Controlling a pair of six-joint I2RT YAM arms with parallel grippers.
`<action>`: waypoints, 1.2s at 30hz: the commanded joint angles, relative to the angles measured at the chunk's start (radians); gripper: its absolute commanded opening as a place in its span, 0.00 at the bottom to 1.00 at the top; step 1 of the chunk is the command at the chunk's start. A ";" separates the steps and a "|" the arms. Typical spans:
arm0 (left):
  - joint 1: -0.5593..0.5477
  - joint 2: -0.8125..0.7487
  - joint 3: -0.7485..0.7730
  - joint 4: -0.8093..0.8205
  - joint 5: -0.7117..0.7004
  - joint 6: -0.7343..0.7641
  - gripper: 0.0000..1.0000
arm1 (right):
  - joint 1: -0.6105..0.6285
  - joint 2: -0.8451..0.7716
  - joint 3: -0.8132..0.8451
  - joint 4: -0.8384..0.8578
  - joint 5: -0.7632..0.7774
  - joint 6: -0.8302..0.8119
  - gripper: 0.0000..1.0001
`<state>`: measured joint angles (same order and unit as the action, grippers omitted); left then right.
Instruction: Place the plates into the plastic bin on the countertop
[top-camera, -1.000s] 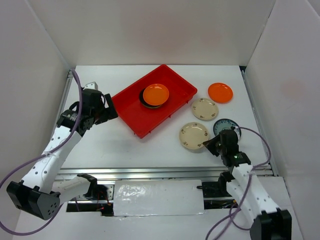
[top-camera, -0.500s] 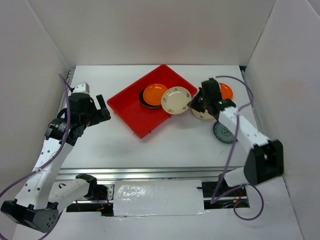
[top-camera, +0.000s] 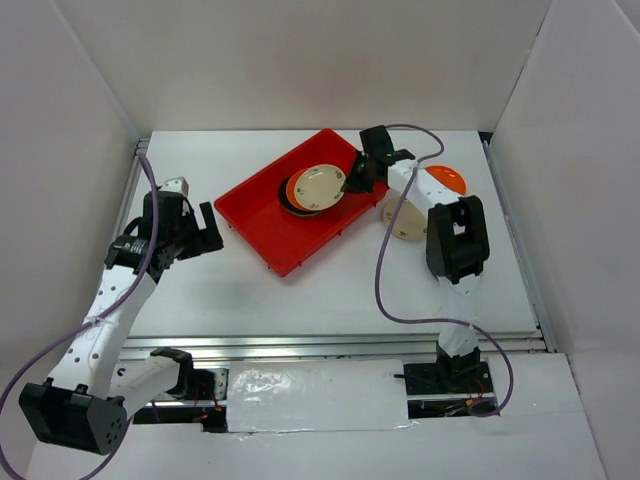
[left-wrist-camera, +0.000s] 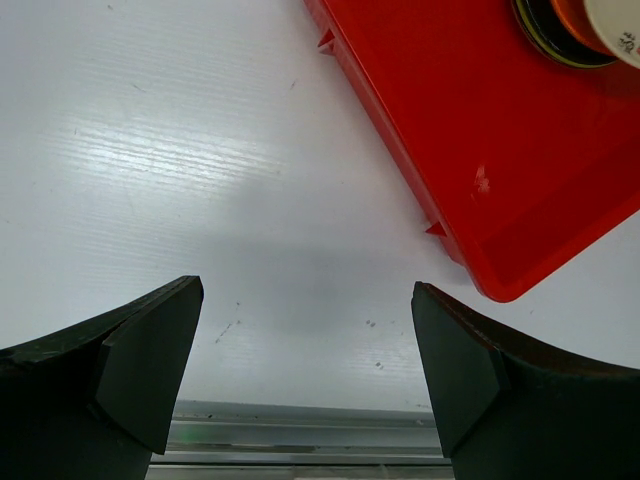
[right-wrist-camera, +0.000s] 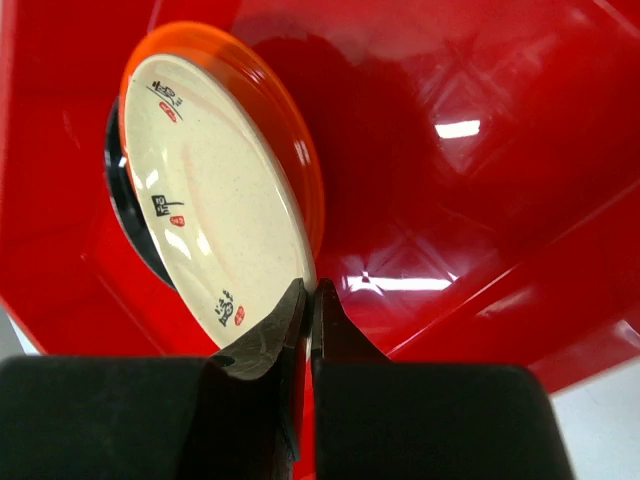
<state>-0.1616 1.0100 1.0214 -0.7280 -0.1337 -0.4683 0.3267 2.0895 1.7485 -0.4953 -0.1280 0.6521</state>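
Observation:
The red plastic bin (top-camera: 270, 222) lies at mid-table on the white countertop (top-camera: 330, 285). Inside it an orange plate (top-camera: 296, 188) rests on a black plate (top-camera: 284, 204). My right gripper (top-camera: 349, 184) is shut on the rim of a beige speckled plate (top-camera: 321, 186) and holds it over that stack; the right wrist view shows the beige plate (right-wrist-camera: 215, 210) pinched at its edge in front of the orange plate (right-wrist-camera: 300, 150). A second orange plate (top-camera: 445, 179) and another beige plate (top-camera: 400, 222) lie right of the bin. My left gripper (top-camera: 205, 233) is open and empty, left of the bin (left-wrist-camera: 500, 150).
White walls enclose the countertop on three sides. The right arm's purple cable (top-camera: 385, 270) loops over the table right of the bin. A metal rail (top-camera: 320, 345) runs along the near edge.
My right gripper has carried the beige plate left, from the bin's right rim to over the orange plate. The left gripper has shifted slightly down and right. The blue-white plate is no longer visible.

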 joint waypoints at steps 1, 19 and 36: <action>0.011 -0.024 -0.007 0.053 0.054 0.033 0.99 | -0.009 0.017 0.077 -0.005 -0.056 -0.022 0.00; 0.014 -0.050 -0.024 0.065 0.078 0.034 0.99 | 0.000 -0.368 -0.199 0.058 0.154 -0.036 1.00; 0.014 -0.056 -0.030 0.061 0.086 0.039 0.99 | -0.471 -0.342 -0.595 0.261 0.034 -0.088 0.98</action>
<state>-0.1509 0.9581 0.9943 -0.6876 -0.0650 -0.4473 -0.1562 1.7409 1.1416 -0.3588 -0.0273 0.5854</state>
